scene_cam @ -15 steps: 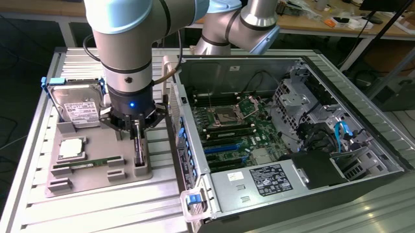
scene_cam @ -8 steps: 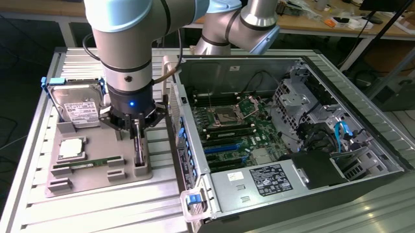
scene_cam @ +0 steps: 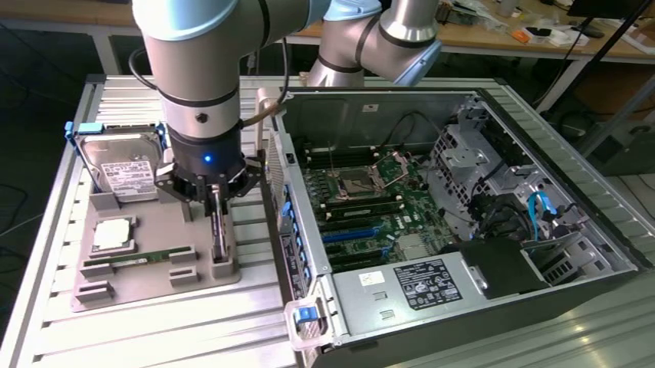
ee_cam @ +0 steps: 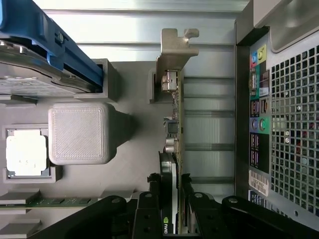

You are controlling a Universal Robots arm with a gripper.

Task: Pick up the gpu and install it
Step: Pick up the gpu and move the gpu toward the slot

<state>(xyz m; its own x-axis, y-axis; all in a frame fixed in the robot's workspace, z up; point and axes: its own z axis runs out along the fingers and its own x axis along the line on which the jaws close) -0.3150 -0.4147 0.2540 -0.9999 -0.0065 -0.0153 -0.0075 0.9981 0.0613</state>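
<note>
Standing by the worktop, I see the arm's tool right over the grey parts holder, which in the exterior view lies at about nine o'clock from the open computer case. The gpu stands on its long edge in a slot at the holder's three o'clock side, the side nearest the case. From the gpu, the hard drive is at roughly ten o'clock, with the processor and the green memory stick out toward nine.

In the wrist view the card is seen edge-on, and its silvery bracket is at the end far from the tool. The black fingers straddle the card, one against each face, so the tool looks closed on it. It has not yet lifted clear of the slot.

I would judge the gpu light and stiff, but fragile. It is a thin board with exposed parts, and it would twist or slip if pinched near a corner. The flat faces around the cooler look like the safest hold, well clear of the connector edge and the bracket. The blue slots on the motherboard lie at about three o'clock from the card.
</note>
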